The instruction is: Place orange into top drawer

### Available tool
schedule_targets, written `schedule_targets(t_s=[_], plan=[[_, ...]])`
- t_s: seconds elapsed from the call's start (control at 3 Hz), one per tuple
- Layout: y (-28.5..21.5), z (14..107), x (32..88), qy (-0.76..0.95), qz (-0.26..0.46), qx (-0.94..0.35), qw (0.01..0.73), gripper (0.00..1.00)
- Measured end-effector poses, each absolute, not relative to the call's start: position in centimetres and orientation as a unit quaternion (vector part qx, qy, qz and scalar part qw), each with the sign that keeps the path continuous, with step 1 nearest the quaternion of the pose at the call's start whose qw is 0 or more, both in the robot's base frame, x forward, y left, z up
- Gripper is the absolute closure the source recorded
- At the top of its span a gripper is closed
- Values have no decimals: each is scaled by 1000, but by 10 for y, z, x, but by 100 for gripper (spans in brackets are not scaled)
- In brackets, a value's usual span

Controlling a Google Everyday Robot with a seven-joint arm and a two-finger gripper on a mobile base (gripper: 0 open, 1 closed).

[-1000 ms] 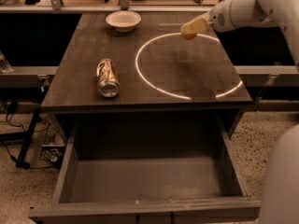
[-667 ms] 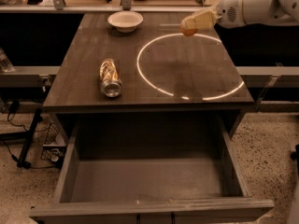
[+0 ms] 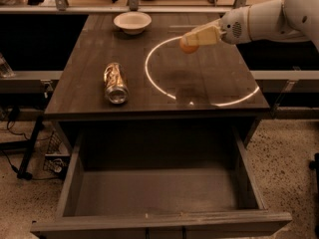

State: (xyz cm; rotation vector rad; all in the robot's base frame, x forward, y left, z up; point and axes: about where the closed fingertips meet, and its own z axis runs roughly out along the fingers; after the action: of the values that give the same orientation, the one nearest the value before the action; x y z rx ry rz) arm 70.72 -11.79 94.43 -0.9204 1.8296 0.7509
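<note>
We had the orange [image 3: 188, 48] gripped between the closed jaws of our gripper [image 3: 191, 41] above the far side of the table [image 3: 94, 44], so carrying it over the open top drawer [image 3: 159, 193] and releasing it remained.

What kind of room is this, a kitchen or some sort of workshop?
Probably a robot test lab, not a home. A white robot arm reaches over a dark wooden table, its hand holding a small round orange above it; the wide grey-brown top drawer stands open over a speckled floor.
</note>
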Motion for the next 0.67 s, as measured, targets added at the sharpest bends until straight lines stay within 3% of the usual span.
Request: schedule_targets(t_s=[0.33,0.67], plan=[[-114,937,671,737,302,-420,436,100],[-117,932,595,723,297,-473,407,100]])
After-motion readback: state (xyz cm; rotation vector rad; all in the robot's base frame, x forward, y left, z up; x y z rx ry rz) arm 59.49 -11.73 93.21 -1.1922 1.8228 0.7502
